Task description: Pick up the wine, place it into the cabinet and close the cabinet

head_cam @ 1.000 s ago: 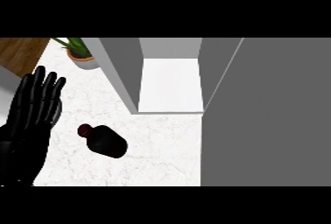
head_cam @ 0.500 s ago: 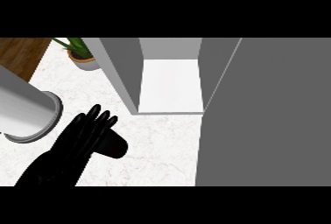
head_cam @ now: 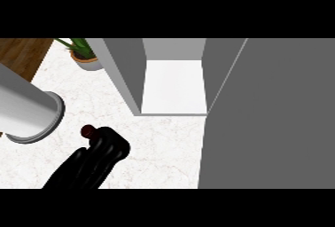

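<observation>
Open grey cabinet (head_cam: 171, 84), white shelf floor, is lying up and to the right of my fingers, across bare white marble counter (head_cam: 163, 142); its tall grey door (head_cam: 268, 115) is swung open, standing off to the right.

My left forearm, black, is entering from the bottom edge. My left hand (head_cam: 91, 164), black, is reaching over the dark red wine bottle (head_cam: 88, 131), which is lying on the counter directly under my fingers. Only its neck end is showing, poking out up-left past my fingertips; so I judge the long axis running up-left to down-right. Fingers are stretched out over the body, not yet gripping it.

My right hand is not showing.

Small potted plant (head_cam: 83, 55) is sitting far beyond my fingers, beside the cabinet's left wall.
</observation>
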